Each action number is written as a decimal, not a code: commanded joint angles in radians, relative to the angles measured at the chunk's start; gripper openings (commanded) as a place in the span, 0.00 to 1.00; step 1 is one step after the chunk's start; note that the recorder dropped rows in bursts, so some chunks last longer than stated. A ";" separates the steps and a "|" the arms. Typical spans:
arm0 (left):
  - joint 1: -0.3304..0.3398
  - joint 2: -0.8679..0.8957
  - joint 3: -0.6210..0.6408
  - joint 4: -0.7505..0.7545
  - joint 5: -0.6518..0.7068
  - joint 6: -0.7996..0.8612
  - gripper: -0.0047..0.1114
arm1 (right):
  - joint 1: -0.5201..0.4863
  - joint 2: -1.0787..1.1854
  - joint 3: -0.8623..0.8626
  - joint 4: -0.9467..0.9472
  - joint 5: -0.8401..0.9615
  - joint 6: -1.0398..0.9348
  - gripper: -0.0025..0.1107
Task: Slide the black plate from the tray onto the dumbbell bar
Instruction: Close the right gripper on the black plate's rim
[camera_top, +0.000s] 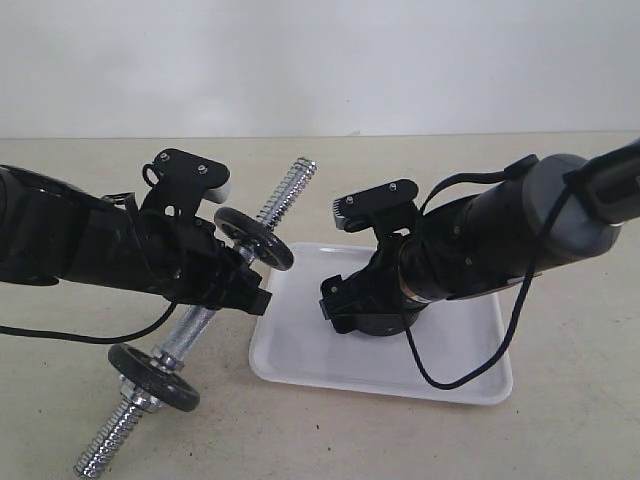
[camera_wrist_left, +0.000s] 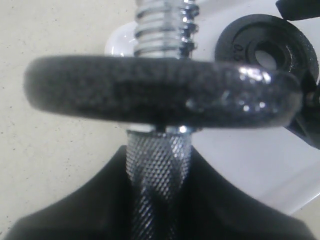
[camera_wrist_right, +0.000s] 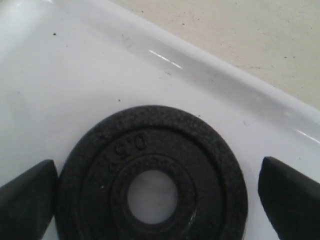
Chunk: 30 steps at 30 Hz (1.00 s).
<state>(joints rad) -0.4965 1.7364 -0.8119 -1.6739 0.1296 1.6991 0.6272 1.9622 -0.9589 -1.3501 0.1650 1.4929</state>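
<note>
- The black plate lies flat inside the white tray, not yet lifted.
- The right gripper is lowered over it. Its jaws stand wide apart, one on each side of the plate's rim.
- The left gripper has its jaws clamped on the knurled middle of the dumbbell bar. It holds the bar at a slant, with the upper threaded end above the tray's far corner.
- Risk: the plate is thin and lies flush on a smooth tray. Closing jaws could ride over its rim or push it sideways rather than grip it.
- Risk: the tray sits loose on the counter and could shift under a push.
- Risk: the plate's central hole must meet the bar's end squarely, or it may catch on the coarse threads.
- The exterior view hides most of the plate beneath the right gripper. Both wrist views show its hole and hub, but only the right one shows the gap at each jaw.
- The left wrist view alone shows the knurled steel between the left jaws, just behind a fitted disc, with the plate beyond.
</note>
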 joint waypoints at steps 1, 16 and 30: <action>-0.002 -0.055 -0.027 -0.010 0.049 0.008 0.08 | 0.001 0.003 -0.003 0.004 0.007 -0.007 0.95; -0.002 -0.055 -0.027 -0.010 0.049 0.008 0.08 | 0.001 0.003 0.011 0.062 -0.004 -0.004 0.95; -0.002 -0.055 -0.027 -0.010 0.049 0.008 0.08 | 0.001 0.003 0.013 0.171 -0.033 -0.007 0.95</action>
<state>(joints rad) -0.4965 1.7364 -0.8119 -1.6721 0.1303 1.7008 0.6272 1.9622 -0.9570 -1.2229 0.1433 1.4821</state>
